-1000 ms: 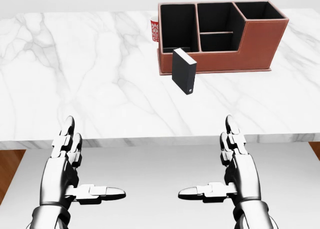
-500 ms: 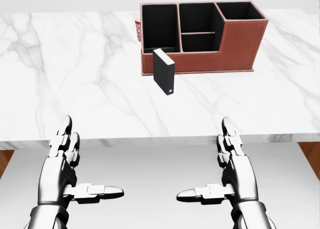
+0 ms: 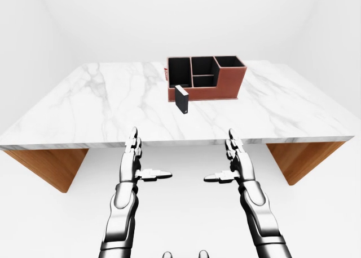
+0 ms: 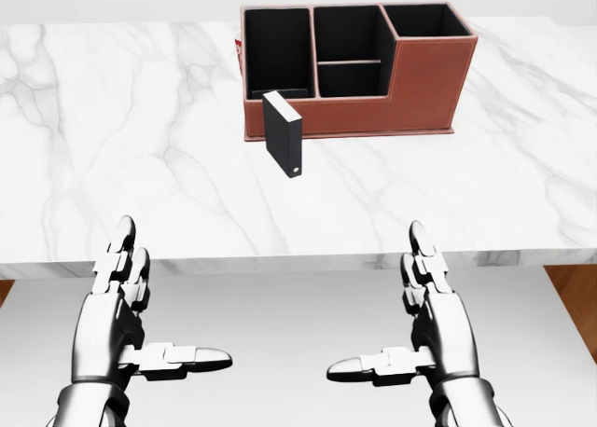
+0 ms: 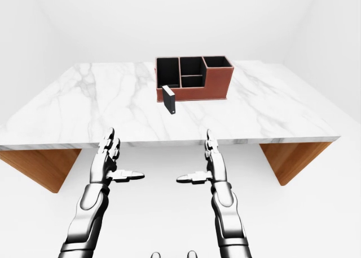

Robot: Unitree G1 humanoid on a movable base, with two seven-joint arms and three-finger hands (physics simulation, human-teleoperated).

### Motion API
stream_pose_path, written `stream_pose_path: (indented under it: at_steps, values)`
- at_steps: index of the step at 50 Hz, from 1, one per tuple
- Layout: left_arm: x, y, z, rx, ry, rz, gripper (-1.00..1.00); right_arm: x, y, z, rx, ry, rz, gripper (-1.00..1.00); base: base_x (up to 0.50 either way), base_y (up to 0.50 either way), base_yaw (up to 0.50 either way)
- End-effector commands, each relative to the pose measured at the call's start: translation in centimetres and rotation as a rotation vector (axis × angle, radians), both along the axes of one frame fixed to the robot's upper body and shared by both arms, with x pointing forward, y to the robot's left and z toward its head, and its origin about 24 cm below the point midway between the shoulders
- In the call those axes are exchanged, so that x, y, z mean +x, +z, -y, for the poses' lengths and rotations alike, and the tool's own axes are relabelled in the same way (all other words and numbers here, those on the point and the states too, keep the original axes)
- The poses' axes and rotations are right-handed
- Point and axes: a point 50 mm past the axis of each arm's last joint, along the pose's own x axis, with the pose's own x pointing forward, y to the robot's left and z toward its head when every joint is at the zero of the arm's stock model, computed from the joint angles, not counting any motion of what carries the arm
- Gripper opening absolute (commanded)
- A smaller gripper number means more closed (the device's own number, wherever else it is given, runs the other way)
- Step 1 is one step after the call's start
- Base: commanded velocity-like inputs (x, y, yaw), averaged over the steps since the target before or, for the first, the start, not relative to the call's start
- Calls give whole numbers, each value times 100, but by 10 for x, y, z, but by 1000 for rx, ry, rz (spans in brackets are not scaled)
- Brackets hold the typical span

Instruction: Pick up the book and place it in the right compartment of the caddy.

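A black book (image 4: 284, 133) stands upright on the white marble table (image 4: 112, 147), just below the lower left corner of the brown caddy (image 4: 438, 82) in the head view. The caddy has black compartments; its right one (image 4: 424, 20) is tall and empty. My left hand (image 4: 140, 338) and right hand (image 4: 415, 338) are both open and empty, held below the table's near edge, well short of the book.
A red patterned mug (image 3: 166, 73) is almost hidden behind the caddy's left side. The table rests on wooden supports (image 3: 51, 168) at both ends. White floor lies under my hands.
The whole picture has shifted left: the camera has moved right, so the caddy and book now sit nearer the view's centre. My hands hold the same open pose.
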Motion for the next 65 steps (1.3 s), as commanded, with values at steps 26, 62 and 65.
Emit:
stream_pose_path:
  at_steps: [26,62,65]
  values:
    - [1,-2,0,3,-2,-6,100,-2,-4,-5,-31,25,-4,100,19,-13,0]
    - [1,-4,1,7,-6,-11,100,-1,-8,-5,-34,22,-11,100,32,0,0]
    - [2,-4,2,7,-7,-12,100,-1,-8,-5,-34,22,-11,100,32,0,0]
